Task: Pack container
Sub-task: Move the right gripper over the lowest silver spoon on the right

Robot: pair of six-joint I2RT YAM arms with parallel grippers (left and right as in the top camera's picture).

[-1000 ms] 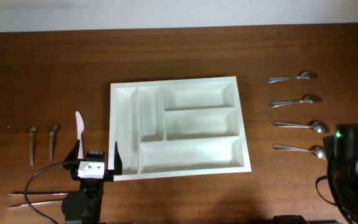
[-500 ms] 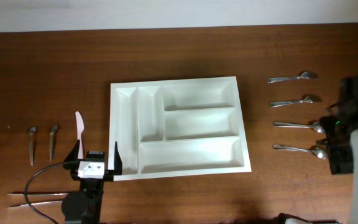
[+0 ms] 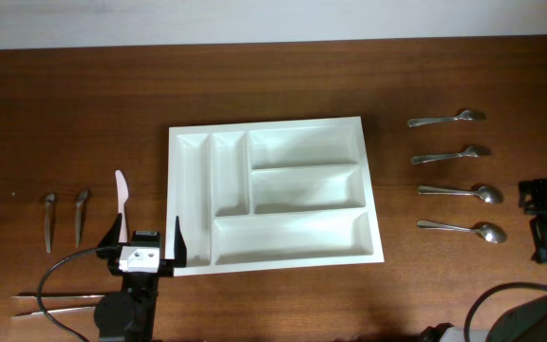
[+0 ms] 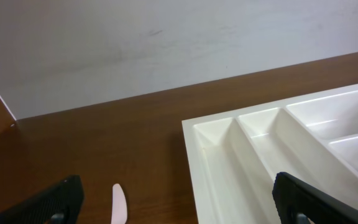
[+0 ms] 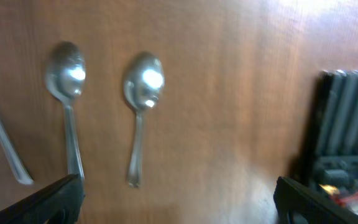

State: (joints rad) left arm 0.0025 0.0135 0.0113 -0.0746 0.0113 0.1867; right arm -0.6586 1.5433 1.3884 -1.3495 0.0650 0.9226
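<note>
Both jaws of my right gripper point(image 5: 182, 205) stand wide apart and hold nothing. The wrist view is blurred, yet it shows two spoon bowls ahead of the fingertips, with one spoon point(image 5: 143, 81) lying left of midway between the jaws. Seen from above, two forks and two spoons lie in a column on the table point(image 3: 444, 285), handles pointing toward the tray point(image 3: 373, 218). The tray sits in the middle of the table with all five compartments empty. My left gripper point(image 3: 148, 233), likewise wide and empty, hovers beside the tray's left edge near its front corner, with a pale knife point(image 3: 121, 190) close by.

The step in hand, as I judge it, is taking the first spoon. To do it well, I should:
- centre the handle between the jaws;
- turn the wrist so they close across its narrow width;
- descend until the tips almost meet the wood;
- grip near the middle, so the spoon hangs level for the carry to a wide compartment.
</note>
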